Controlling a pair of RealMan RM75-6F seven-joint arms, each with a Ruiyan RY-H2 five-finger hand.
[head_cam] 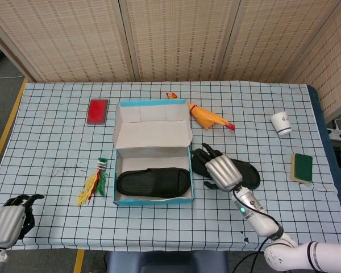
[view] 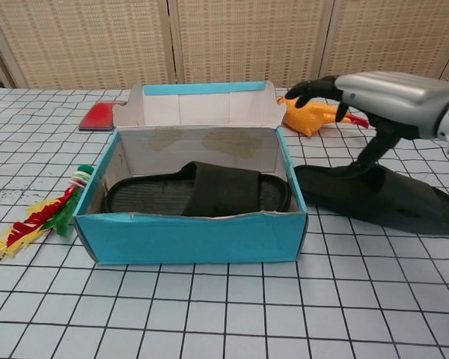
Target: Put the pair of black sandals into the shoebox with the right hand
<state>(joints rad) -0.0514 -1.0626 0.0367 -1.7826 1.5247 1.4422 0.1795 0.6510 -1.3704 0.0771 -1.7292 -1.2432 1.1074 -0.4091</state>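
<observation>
A table under a blue checked cloth [head_cam: 57, 136] stands before woven wall panels, and the open shoebox [head_cam: 153, 199] sits near its middle with free cloth at its 6 o'clock and the feather toy at its 9. Of the two black sandals, one [head_cam: 153, 182] lies flat inside the box and the second [view: 404, 202] lies just outside at 3 o'clock, under the right hand [head_cam: 223, 172], whose fingers are spread and hold nothing. The left hand [head_cam: 7, 220] rests curled at the front left edge; around the box are one rubber chicken [head_cam: 209, 118], one red pad [head_cam: 97, 111], one feather toy [head_cam: 94, 182], one cup [head_cam: 281, 123] and one sponge [head_cam: 302, 166].
</observation>
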